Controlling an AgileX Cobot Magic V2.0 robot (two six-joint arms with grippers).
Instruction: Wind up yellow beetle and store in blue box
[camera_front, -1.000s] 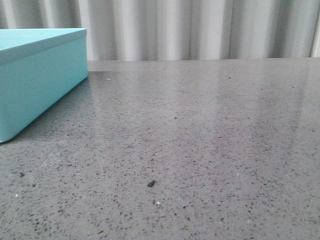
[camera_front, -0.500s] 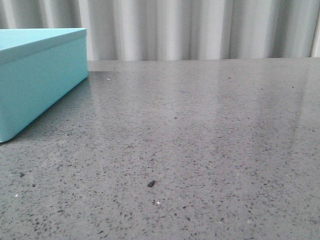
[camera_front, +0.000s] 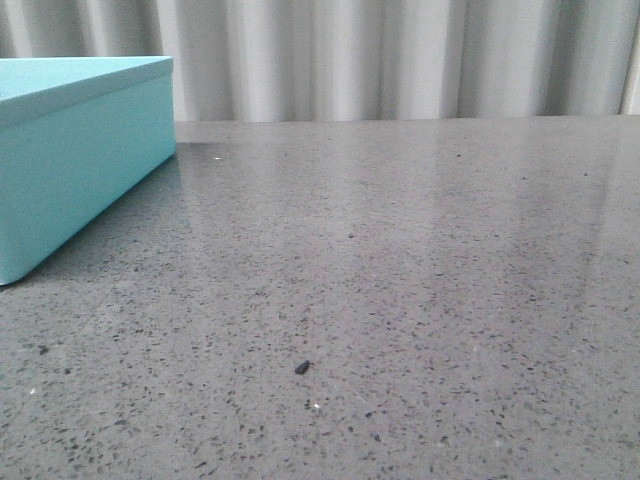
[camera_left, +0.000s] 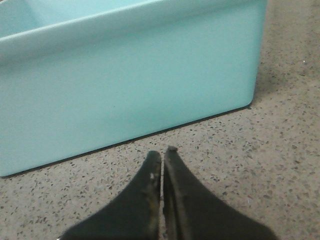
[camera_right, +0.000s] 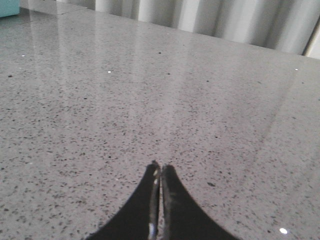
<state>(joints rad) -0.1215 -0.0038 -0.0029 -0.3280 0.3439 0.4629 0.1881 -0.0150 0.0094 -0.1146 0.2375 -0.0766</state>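
Both claws, left claw (camera_left: 162, 157) and right claw (camera_right: 160, 170), pressed closed, empty, left claw near blue box (camera_left: 125, 80).

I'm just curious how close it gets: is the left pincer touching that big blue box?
Apart. In the left wrist view, the shut left pincer ends short of the blue box, with a strip of speckled table showing between them.

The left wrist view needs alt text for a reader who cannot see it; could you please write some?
The left gripper, its two dark fingers pressed together with nothing between them, points at the flat side of the blue box from close by. The box stands on a grey speckled table, and a little of its open inside shows over the rim.
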